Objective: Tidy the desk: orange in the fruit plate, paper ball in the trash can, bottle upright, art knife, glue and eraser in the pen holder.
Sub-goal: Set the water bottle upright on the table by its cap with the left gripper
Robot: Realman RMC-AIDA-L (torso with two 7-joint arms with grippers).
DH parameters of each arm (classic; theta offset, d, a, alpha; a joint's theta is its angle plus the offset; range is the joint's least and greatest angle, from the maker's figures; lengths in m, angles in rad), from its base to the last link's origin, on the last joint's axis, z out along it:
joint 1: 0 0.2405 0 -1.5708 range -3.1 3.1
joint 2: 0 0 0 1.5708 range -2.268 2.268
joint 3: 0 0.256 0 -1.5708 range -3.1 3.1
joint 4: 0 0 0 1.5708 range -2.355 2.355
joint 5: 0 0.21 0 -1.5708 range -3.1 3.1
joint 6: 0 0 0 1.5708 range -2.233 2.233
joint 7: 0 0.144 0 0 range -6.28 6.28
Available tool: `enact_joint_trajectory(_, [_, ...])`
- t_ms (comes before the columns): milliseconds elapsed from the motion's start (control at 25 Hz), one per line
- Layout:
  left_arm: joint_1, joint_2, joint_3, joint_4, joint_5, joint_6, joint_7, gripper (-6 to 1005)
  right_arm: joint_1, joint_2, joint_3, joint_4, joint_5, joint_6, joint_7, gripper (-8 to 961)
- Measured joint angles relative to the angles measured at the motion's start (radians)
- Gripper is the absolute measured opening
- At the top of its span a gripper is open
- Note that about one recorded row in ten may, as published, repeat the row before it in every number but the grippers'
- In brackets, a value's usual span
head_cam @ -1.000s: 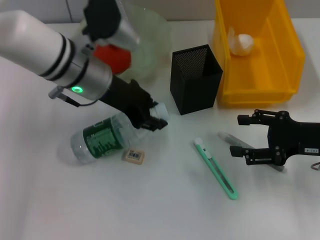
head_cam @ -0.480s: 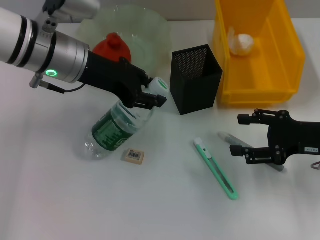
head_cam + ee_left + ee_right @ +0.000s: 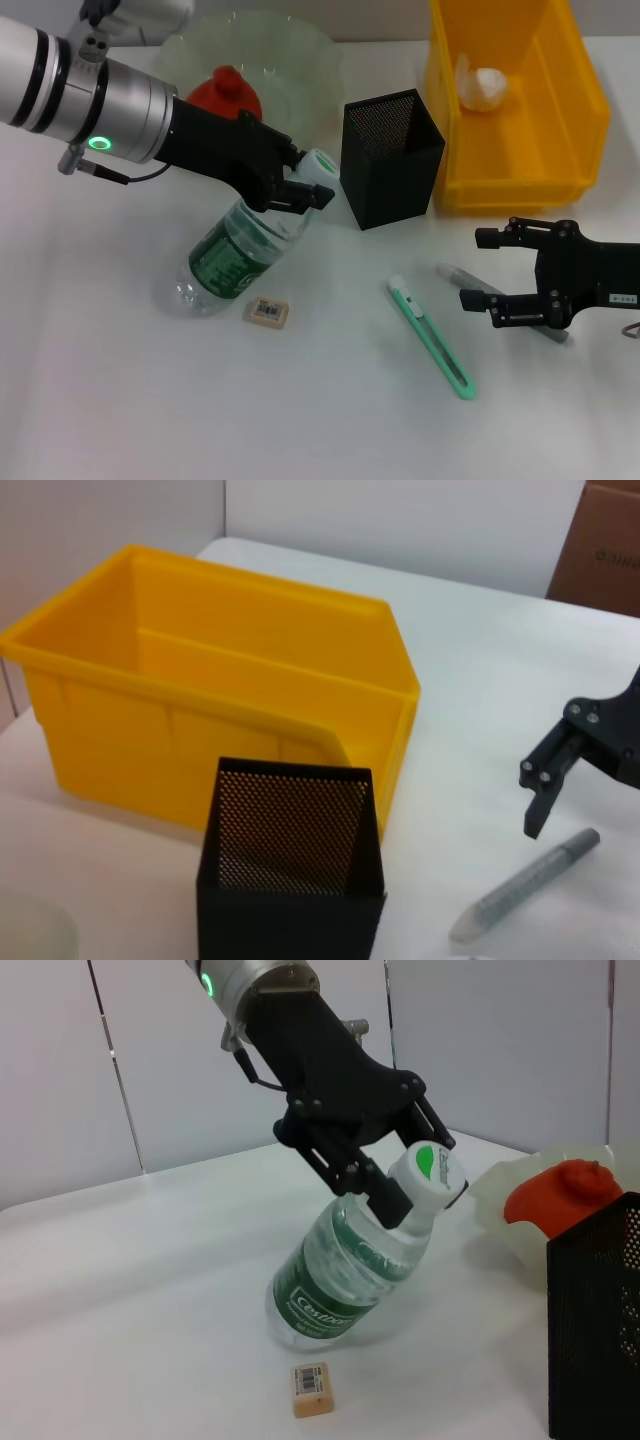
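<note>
Midway: clear plastic bottle with green label (image 3: 240,258) tilted, base on the white desk (image 3: 120,400), neck clamped in my left gripper (image 3: 296,186).
Gripping just under the white cap gives leverage to pivot it upright on its base (my judgement). My right gripper (image 3: 478,270) hovers spread wide around the grey glue stick (image 3: 500,300), near the green art knife (image 3: 432,338). Small tan eraser (image 3: 268,312) lies beside the bottle's base; black mesh pen holder (image 3: 390,157) stands close.

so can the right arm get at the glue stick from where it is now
Probably yes. The right gripper hovers open right beside the glue stick, which lies flat on the table, nothing between them. The left gripper is far off, shut on the bottle.
</note>
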Motion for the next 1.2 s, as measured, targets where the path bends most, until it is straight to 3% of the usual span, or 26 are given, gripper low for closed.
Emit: enact_joint_trajectory(1200, [0.08,0.002,-0.079,0.038,-0.133,0.027,0.076,445,0.001,0.002,0.014,0.0,0.001,0.004,-0.008,831])
